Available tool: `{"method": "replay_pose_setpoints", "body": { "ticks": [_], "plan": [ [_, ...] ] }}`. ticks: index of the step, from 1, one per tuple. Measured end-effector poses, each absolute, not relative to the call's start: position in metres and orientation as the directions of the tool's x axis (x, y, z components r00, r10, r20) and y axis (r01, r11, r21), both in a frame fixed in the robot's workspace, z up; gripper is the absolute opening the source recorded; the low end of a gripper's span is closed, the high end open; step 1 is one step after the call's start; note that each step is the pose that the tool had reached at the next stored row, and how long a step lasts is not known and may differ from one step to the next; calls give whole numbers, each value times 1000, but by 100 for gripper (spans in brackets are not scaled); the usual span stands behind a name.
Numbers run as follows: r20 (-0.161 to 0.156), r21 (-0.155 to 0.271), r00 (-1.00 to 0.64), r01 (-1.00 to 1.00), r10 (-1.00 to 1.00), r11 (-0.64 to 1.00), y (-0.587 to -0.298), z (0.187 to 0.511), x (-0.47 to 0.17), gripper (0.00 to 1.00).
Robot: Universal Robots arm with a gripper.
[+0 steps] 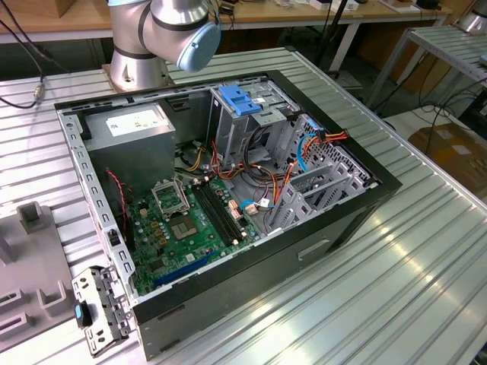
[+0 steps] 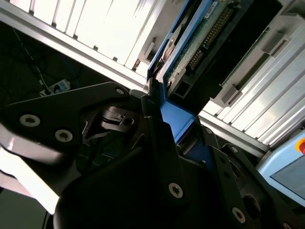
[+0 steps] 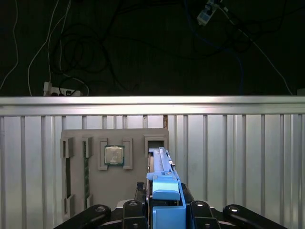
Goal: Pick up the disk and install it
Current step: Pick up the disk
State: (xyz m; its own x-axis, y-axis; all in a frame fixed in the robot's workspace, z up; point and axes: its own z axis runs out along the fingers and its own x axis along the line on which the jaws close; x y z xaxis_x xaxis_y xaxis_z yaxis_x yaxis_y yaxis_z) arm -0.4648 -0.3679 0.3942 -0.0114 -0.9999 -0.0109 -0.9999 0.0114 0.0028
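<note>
In both wrist views the claw (image 3: 164, 212) (image 2: 167, 129) is clamped on the disk (image 3: 161, 164) (image 2: 209, 33), which it holds on edge with the blue side rail (image 3: 166, 188) (image 2: 177, 114) pinched between its fingers. In the first wrist view the disk reaches out over a grey tray (image 3: 136, 138) on the ribbed metal desk (image 3: 238, 157), its far end at a slot just beside a processor chip (image 3: 114, 155); whether it touches the slot I cannot tell. In the exterior view the open computer case (image 1: 319, 228) lies on the desk, with the tray's edge at the exterior view's left.
</note>
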Motion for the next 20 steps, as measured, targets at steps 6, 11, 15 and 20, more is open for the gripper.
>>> {"method": "replay_pose_setpoints", "body": {
  "ticks": [6,11,15,20],
  "plan": [
    [-11,3,-11,-1000,-1000,11,-368,397,-465,37],
    [-11,3,-11,-1000,-1000,11,-368,398,-465,37],
    [-11,3,-11,-1000,-1000,11,-368,399,-465,37],
    [-11,3,-11,-1000,-1000,11,-368,403,-465,37]
  ]
}}
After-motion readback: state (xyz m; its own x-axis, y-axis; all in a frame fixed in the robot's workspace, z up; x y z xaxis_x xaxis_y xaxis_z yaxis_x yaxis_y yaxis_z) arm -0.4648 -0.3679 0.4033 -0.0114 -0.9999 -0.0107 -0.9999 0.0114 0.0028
